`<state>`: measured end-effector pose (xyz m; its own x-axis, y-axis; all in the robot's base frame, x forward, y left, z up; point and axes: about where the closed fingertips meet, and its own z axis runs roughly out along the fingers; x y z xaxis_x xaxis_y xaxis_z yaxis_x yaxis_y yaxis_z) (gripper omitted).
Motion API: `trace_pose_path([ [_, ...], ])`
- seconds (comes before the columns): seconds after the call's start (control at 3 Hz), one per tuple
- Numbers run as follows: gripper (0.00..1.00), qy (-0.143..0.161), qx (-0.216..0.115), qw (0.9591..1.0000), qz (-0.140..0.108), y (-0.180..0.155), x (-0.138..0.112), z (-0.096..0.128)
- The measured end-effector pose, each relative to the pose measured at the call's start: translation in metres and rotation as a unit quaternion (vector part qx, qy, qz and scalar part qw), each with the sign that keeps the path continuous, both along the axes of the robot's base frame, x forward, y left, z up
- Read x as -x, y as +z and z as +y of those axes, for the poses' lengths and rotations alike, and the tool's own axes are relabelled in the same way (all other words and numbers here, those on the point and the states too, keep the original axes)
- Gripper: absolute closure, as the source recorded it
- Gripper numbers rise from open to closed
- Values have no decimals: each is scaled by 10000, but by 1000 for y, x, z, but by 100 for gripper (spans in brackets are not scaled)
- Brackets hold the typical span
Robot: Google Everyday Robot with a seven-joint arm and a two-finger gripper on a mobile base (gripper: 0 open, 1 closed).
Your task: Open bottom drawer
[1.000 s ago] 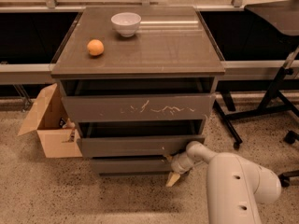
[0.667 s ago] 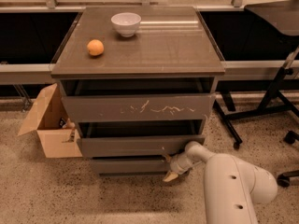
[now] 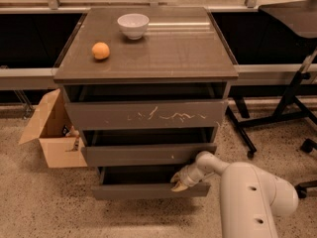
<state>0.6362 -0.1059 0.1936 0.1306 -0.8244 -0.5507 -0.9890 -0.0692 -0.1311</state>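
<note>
The bottom drawer [image 3: 143, 191] is the lowest, shortest dark grey-brown front of the cabinet, almost unmarked. It stands pulled out a little, with a dark gap above its top edge. My gripper [image 3: 179, 183] is at the drawer's top edge near its right end, its pale fingertips hooked over that edge. The white arm [image 3: 247, 197] reaches in from the lower right. Above are the mid-sized front with a white speck [image 3: 148, 153] and the tall scratched front [image 3: 146, 114].
An orange [image 3: 100, 50] and a white bowl [image 3: 132, 26] sit on the cabinet top [image 3: 163, 48]. An open cardboard box [image 3: 49, 133] stands on the floor left of the cabinet. A black stand's legs [image 3: 277, 118] spread at the right.
The bottom drawer has slid out a little toward the camera. My gripper has moved slightly left and back with it along the drawer's top edge.
</note>
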Motion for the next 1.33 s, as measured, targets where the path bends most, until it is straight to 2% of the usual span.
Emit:
trace_pose_path([
  [0.33, 98, 0, 0, 10000, 0, 1, 3, 0],
  [1.33, 27, 1, 0, 10000, 1, 1, 3, 0],
])
